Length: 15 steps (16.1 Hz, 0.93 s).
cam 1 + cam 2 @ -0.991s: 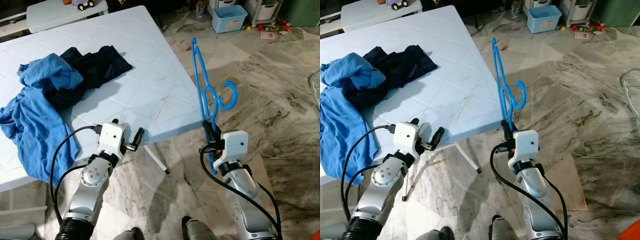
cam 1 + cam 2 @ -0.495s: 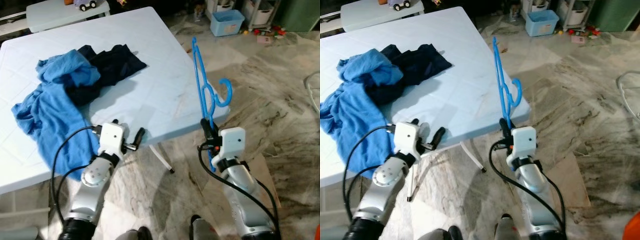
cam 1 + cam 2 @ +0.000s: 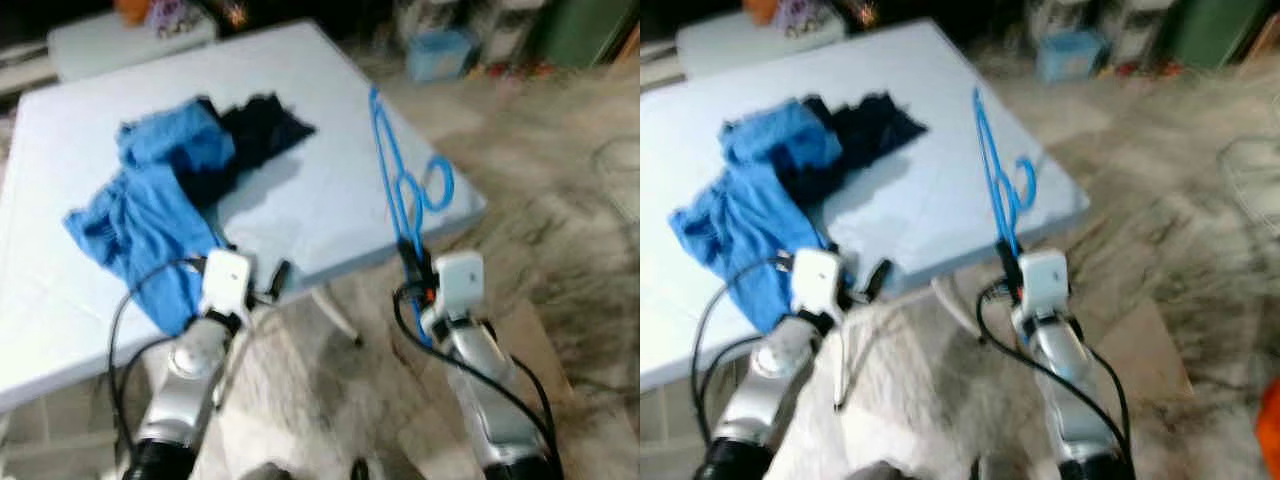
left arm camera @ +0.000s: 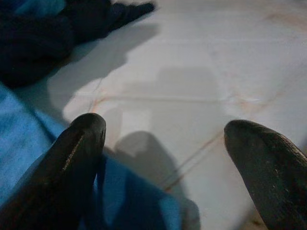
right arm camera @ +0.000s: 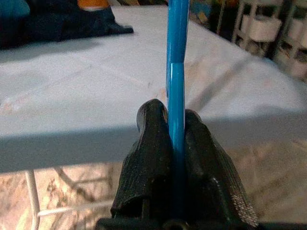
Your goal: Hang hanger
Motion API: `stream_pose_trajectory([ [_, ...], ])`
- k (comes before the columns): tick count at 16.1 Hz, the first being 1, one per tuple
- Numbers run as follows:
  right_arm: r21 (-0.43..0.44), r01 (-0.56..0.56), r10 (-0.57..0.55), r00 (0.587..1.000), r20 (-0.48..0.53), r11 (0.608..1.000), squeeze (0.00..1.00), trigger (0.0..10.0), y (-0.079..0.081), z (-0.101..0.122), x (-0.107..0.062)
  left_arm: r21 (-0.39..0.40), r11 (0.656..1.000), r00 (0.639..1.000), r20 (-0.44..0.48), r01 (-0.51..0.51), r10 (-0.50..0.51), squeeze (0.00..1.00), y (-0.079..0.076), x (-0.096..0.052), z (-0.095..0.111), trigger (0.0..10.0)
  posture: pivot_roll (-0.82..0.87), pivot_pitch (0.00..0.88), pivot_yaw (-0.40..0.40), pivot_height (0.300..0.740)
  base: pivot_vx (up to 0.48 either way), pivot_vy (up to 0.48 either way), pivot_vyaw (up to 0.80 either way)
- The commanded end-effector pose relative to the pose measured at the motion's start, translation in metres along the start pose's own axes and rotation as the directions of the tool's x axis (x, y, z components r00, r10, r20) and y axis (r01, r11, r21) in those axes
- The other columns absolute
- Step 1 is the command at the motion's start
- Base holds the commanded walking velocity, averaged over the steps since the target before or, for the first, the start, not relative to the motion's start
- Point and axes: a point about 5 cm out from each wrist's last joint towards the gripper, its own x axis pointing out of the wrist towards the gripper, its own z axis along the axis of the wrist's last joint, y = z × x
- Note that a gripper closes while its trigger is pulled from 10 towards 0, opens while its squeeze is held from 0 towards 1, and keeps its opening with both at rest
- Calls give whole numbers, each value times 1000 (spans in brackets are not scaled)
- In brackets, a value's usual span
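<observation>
A blue plastic hanger (image 3: 398, 180) stands upright in front of the table's near right corner, its hook curling to the right. My right gripper (image 3: 412, 262) is shut on its lower bar; the right wrist view shows the blue bar (image 5: 175, 96) pinched between both black fingers (image 5: 152, 158). My left gripper (image 3: 278, 277) is open and holds nothing, low at the table's front edge by the blue cloth. In the left wrist view its two fingertips (image 4: 79, 143) stand wide apart over the table top.
A white table (image 3: 330, 190) carries a crumpled blue garment (image 3: 150, 225) and a dark navy one (image 3: 255, 135). Marble floor lies to the right, with a blue bin (image 3: 440, 50) and shelving at the back. A second small table (image 3: 120, 35) stands behind. The head views are blurred.
The camera has moved, so the table and clothes sit further right in view, now blurred. Both grippers keep their height; the right one still holds the hanger.
</observation>
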Motion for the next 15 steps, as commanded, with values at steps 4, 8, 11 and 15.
stream_pose_trajectory([
  [4, 23, -25, 26, 1000, -18, 999, 0, 10000, 5, -5, -1, 27, 1000, 1000, 1, -3, 2, 0, 1, -1, -2, 10000, -198, 149, 72, 740, 0, 326, 100],
  [8, 22, -37, 37, 999, -14, 999, 0, 10000, 6, -4, 0, 49, 999, 1000, 15, 3, -3, 0, -1, 1, 0, 10000, -198, 141, 69, 740, 0, 0, 797],
  [11, 23, -45, 46, 999, -7, 999, 0, 10000, 8, -2, 2, 57, 998, 1000, 24, 11, -12, 0, -4, 4, 1, 10000, -200, 133, 71, 740, 0, 0, 800],
  [15, 33, -40, 40, 999, -3, 999, 0, 10000, 7, -2, 1, 52, 999, 1000, 23, 9, -10, 0, -5, 5, 1, 10000, -201, 134, 74, 740, 0, 0, 538],
])
